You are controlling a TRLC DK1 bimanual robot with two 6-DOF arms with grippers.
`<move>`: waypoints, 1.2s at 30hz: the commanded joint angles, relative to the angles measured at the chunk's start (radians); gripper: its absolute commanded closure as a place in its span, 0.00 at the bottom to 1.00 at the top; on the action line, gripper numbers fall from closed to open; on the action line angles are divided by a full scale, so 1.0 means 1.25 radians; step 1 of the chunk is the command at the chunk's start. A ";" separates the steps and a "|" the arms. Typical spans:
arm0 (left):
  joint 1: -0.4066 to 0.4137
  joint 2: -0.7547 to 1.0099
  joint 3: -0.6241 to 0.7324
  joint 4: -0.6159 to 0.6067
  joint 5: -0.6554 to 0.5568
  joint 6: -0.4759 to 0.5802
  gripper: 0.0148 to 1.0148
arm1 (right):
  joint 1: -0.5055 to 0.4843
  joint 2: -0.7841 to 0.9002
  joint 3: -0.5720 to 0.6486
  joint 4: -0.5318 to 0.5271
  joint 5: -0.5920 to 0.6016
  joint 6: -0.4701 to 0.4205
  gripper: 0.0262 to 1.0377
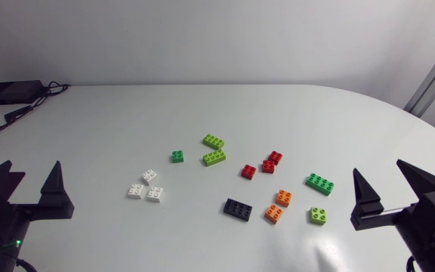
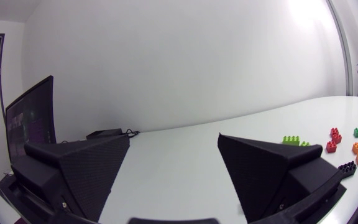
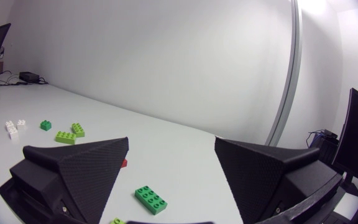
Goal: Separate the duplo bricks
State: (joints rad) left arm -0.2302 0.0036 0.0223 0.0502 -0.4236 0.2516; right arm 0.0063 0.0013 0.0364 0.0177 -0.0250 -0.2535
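Right hand (image 1: 378, 170) spread open, empty, with the dark green brick (image 1: 319, 183) and lime brick (image 1: 319, 216) near, just ahead. Left hand (image 1: 30, 172) open too, white bricks (image 1: 146, 187) off toward its partner. Danger: the red bricks (image 1: 270, 162) touch, so broad fingers could shove neighbours or skid one across the surface (image 1: 97, 121).

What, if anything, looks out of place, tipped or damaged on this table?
Nothing stands out. From the white bricks to the long green brick, all lie studs up on the table, none visibly tipped or broken. The left gripper and right gripper are open and empty.
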 commanded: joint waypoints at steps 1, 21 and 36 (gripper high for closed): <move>0.001 -0.014 -0.020 0.011 -0.005 0.018 0.03 | -0.005 -0.006 -0.029 -0.018 0.005 0.002 0.04; 0.130 -0.015 -0.022 -0.008 0.227 0.052 0.03 | -0.044 -0.006 -0.030 -0.011 -0.044 0.167 0.04; 0.194 -0.013 -0.020 -0.016 0.282 0.010 0.03 | -0.086 -0.007 -0.033 0.007 -0.054 0.278 0.04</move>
State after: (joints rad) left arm 0.0010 0.0036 0.0223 0.0303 -0.0807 0.2913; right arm -0.0891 0.0013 0.0364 0.0292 -0.0822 0.0193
